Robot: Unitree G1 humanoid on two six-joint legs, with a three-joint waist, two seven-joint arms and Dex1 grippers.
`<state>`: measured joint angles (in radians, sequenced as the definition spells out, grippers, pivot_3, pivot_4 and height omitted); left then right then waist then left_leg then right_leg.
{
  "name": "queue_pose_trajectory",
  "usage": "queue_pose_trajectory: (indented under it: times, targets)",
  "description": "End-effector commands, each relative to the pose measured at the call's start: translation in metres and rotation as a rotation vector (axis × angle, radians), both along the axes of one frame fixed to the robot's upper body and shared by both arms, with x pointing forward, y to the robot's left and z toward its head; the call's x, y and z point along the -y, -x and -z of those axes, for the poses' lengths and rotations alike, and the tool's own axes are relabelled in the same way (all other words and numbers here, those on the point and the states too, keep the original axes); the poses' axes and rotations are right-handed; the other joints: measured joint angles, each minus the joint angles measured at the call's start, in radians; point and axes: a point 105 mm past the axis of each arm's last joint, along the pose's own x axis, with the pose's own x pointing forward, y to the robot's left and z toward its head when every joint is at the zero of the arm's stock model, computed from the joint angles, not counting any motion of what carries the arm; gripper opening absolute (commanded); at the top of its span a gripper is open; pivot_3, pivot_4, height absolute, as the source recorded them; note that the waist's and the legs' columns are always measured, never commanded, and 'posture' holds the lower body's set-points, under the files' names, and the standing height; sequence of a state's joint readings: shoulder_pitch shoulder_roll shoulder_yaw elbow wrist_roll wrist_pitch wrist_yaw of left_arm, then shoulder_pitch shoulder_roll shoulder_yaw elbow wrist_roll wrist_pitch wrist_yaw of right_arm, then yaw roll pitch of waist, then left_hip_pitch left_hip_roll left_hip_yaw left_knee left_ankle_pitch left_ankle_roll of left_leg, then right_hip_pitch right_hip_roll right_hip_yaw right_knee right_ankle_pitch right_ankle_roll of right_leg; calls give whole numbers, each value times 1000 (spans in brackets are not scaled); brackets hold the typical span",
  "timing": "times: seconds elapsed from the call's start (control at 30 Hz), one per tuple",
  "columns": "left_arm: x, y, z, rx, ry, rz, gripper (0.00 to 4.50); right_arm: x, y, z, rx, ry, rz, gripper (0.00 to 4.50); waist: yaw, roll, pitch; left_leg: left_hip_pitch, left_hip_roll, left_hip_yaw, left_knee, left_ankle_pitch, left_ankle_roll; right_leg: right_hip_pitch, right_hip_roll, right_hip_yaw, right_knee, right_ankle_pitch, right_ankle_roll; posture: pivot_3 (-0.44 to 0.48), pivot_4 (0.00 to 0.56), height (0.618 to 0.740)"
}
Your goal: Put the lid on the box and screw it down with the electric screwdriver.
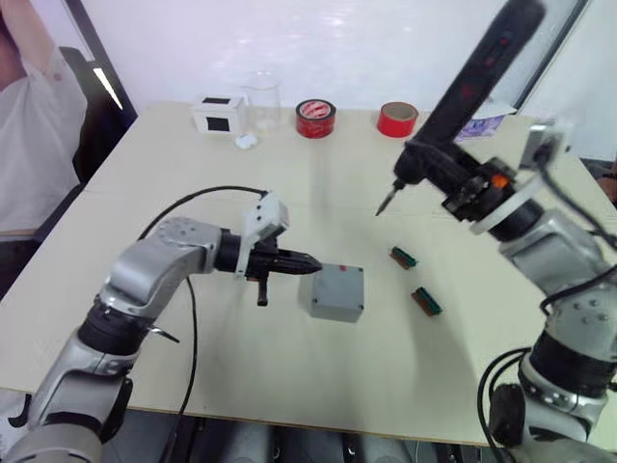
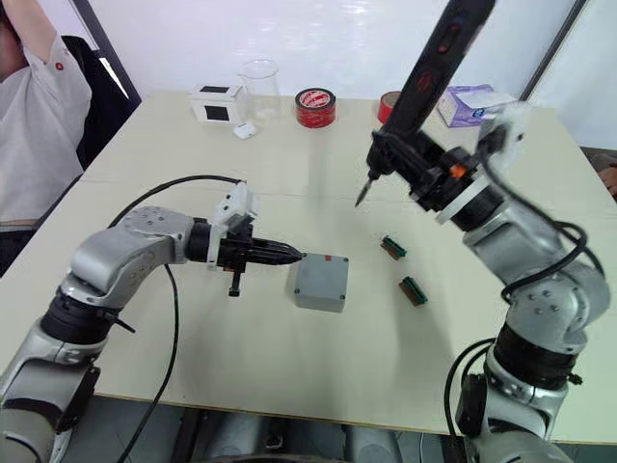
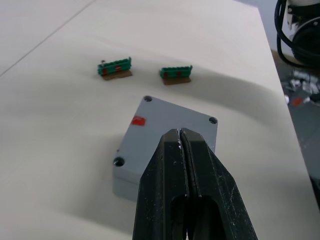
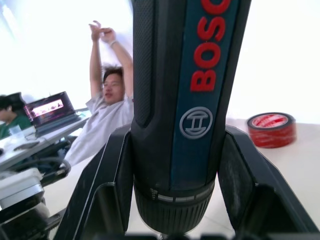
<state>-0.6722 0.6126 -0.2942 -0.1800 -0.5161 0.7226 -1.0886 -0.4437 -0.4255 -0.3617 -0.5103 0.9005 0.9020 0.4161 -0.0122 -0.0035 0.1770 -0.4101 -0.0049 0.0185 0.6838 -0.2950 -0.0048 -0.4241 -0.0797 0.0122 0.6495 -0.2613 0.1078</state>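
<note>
Holding the electric screwdriver (image 2: 439,58) aloft in my right gripper (image 2: 424,174), fingers clamped on its body, bit angled down over the mid bench, well clear of the box (image 2: 320,281). Box sits near the bench's front middle with the lid (image 3: 167,131) already seated on it, screw holes visible at the corners, red mark on the lid's top face. My left gripper (image 1: 307,261) has its fingers pressed together, empty, tips just at the box's left side. Judgement: brace the box with the left, bring the bit down plumb onto one corner hole, then drive. Bench is pale and matte; two red tape rolls (image 1: 315,118) at the far edge. A person (image 1: 34,135) sits off the far-left corner.
</note>
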Motion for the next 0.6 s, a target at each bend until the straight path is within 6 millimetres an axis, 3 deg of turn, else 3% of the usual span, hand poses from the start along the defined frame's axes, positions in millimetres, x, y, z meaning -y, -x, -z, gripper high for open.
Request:
queue_pose_trajectory:
  times: [0.03,0.3,0.6]
  targets:
    - [7,-4,-2,77,-24,15,0,-10,13,-1,98,65,-17,1772,0,0,0,0,0,0,0,0,0,0,0,1,0,0,0,0,150,740]
    - [8,-6,34,90,-154,28,0,-18,14,26,61,103,-12,1772,-3,0,0,1,0,1,0,0,0,0,1,1,1,0,0,0,150,740]
    - [14,-11,41,99,-160,17,0,-19,14,38,41,130,1,1772,0,0,0,2,0,1,0,0,0,0,1,2,1,0,0,0,150,740]
